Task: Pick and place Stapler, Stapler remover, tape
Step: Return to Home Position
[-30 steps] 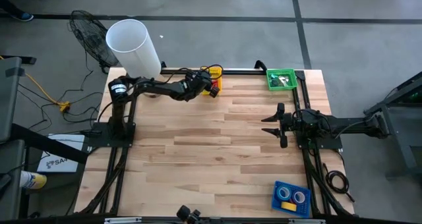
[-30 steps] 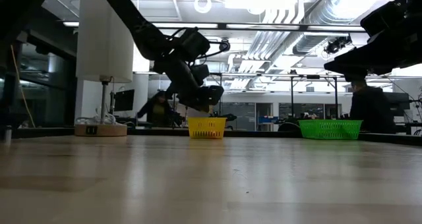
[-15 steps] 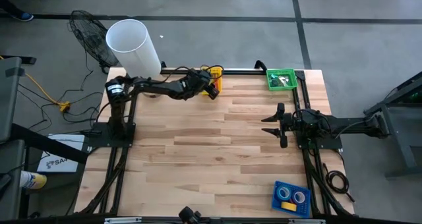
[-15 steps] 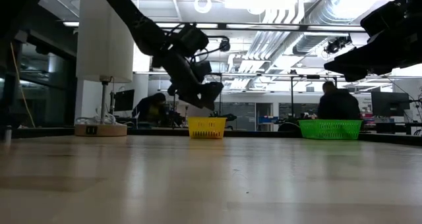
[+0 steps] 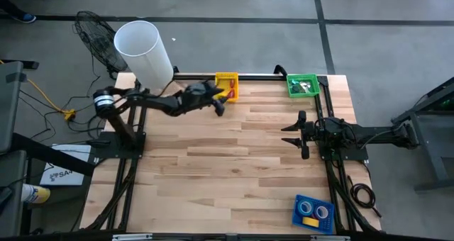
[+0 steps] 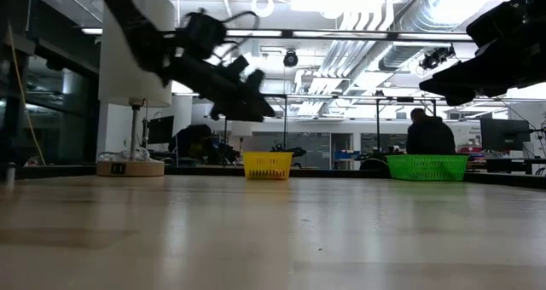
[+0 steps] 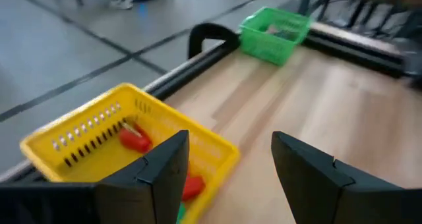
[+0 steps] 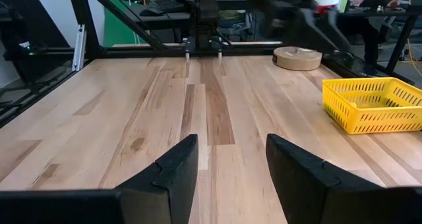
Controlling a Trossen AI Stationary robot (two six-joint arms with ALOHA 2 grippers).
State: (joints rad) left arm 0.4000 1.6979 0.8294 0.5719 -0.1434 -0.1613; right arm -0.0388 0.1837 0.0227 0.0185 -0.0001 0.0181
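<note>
Hovering above the table (image 5: 234, 163) near its far edge, the left gripper (image 5: 220, 105) is just beside the yellow bin (image 5: 227, 86), apart from it and raised well clear of the wood in the low view. Its fingers (image 7: 158, 174) are spread, with nothing between them.

Yellow bin contents, left wrist view: one red stapler (image 7: 135, 140) lying inside, and a second red stapler (image 7: 191, 186) against the near wall.

The green bin (image 5: 301, 85) stands at the far right corner, well apart from the yellow one. It holds something, too small to identify.

The blue bin (image 5: 313, 213) stands at the near right corner, with two tape rolls (image 5: 306, 207) side by side inside it.

The right gripper (image 5: 291, 133) is over the right half of the table, between the green and blue bins, pointing toward the centre. Its fingers (image 8: 165, 178) are spread and empty, with bare wood ahead of them.

A person is standing in the room beyond the table, behind the green bin in the low view.
</note>
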